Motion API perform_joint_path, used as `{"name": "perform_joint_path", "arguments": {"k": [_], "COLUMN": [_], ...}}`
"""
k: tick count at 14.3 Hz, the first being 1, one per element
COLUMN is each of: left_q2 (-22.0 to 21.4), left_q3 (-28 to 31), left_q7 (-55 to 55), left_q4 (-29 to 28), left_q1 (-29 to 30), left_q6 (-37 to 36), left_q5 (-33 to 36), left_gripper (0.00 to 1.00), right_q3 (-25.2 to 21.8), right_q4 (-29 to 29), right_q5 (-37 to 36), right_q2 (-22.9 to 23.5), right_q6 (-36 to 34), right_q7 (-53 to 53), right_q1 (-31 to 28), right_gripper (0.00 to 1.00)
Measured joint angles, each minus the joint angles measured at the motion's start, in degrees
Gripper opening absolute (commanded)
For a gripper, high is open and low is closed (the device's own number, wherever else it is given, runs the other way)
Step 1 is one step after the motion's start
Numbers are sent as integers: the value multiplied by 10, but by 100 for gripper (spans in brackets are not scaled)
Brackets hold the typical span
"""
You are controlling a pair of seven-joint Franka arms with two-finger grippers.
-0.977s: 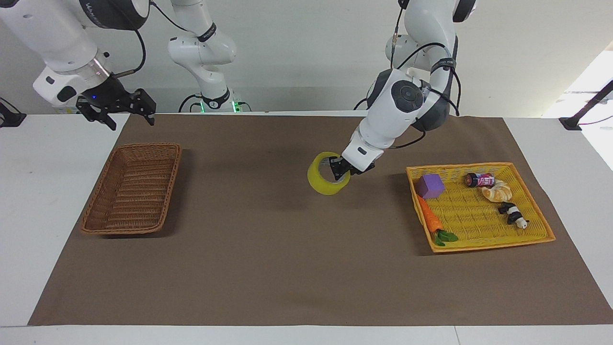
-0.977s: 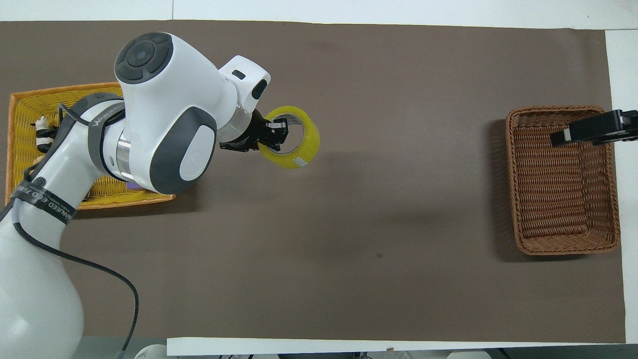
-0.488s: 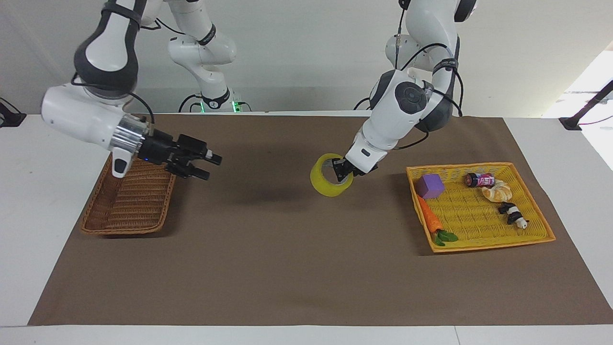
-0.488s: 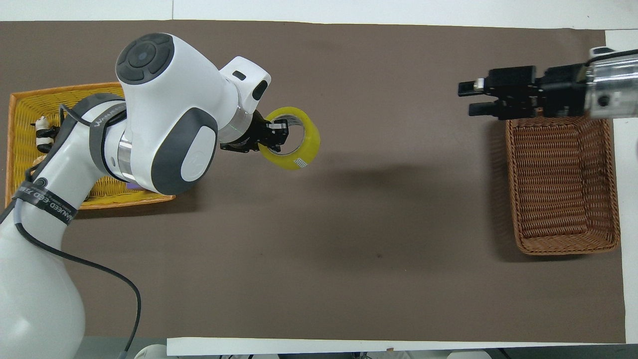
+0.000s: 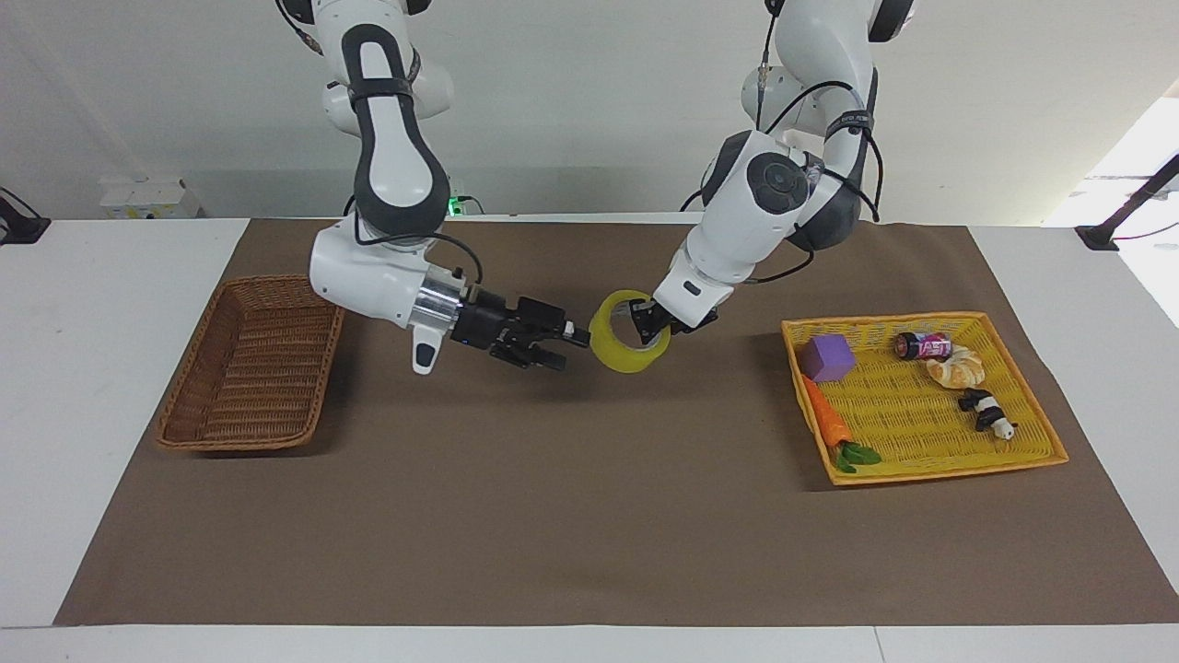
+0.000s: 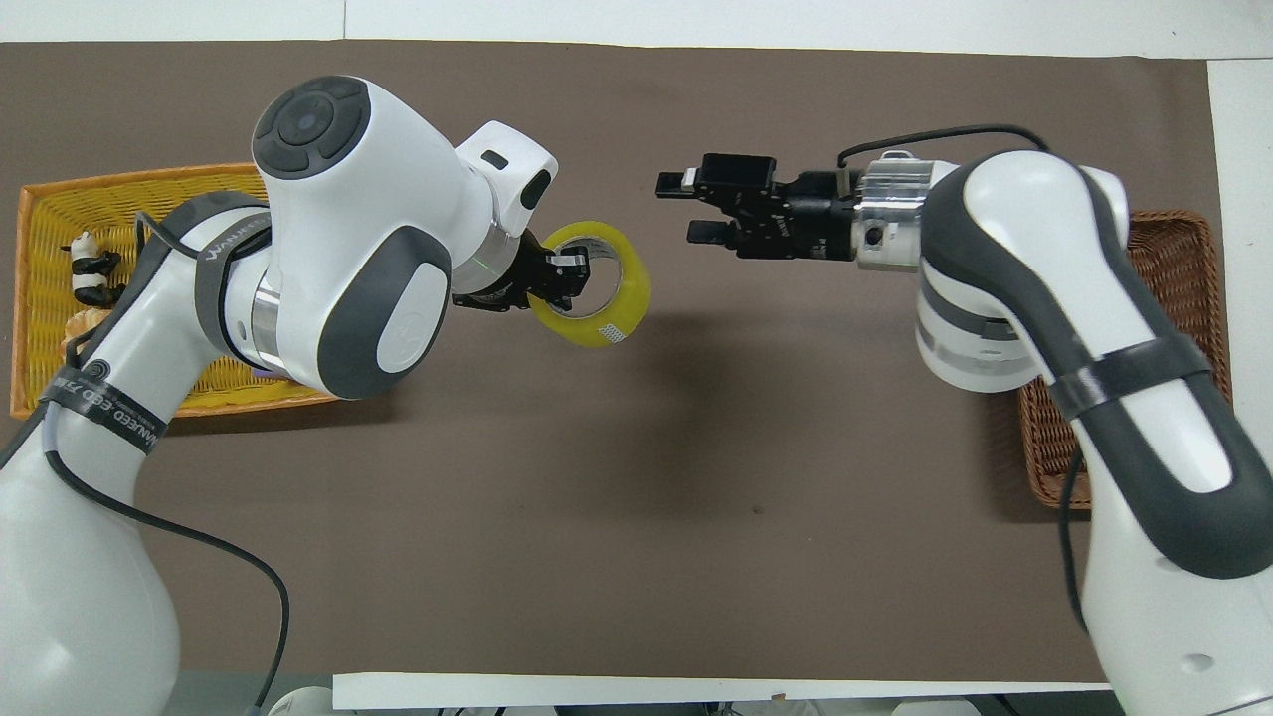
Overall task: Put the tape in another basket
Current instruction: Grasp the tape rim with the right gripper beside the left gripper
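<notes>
The yellow tape (image 5: 619, 355) hangs above the middle of the brown mat. My left gripper (image 5: 650, 327) is shut on its rim, one finger inside the white core. The roll also shows in the overhead view (image 6: 619, 316), with the left gripper (image 6: 564, 281) on its edge. My right gripper (image 5: 573, 351) is open and level with the tape, just beside it toward the right arm's end of the table, not touching it. It also shows from overhead (image 6: 676, 208). The dark-brown wicker basket (image 5: 253, 368) stands empty at the right arm's end, partly hidden from overhead (image 6: 1174, 249).
A bright yellow woven basket (image 5: 921, 419) sits at the left arm's end. It holds a purple cube (image 5: 826, 357), a carrot (image 5: 826, 419), a can (image 5: 923, 345), a croissant (image 5: 956, 368) and a black-and-white toy (image 5: 986, 412).
My right arm has swung from over the brown basket across the mat, bringing its open gripper close to the tape. The left gripper and tape have barely moved.
</notes>
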Motion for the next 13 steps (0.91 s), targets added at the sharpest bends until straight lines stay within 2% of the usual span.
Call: {"name": "perform_joint_path", "arguments": {"k": [3,7,9,10,13], "left_q2": [0,0,0,0,0], "left_q3": [0,0,0,0,0], "left_q7": [-6,-7,-7,-7,-7], "left_q4": [0,-1,-2,-2,-2], "left_q1": [0,0,0,0,0], "left_q6": [0,0,0,0,0], "left_q5": [0,0,0,0,0], "left_gripper": [2,2,2,2,2], "right_q3": [0,-1,-1,-1,-1], "right_q4": [-14,-17,-19,-19,-20], "right_q5": [36,41,41,41,41], "right_q2": [2,1,0,0,-1], "right_q6": [-3,-2,-2,-2,-2], "right_q7": [-15,-15,-15,-16,-19], "right_q1": [5,22,24,24,25], "right_gripper": [100,100,91,82,78]}}
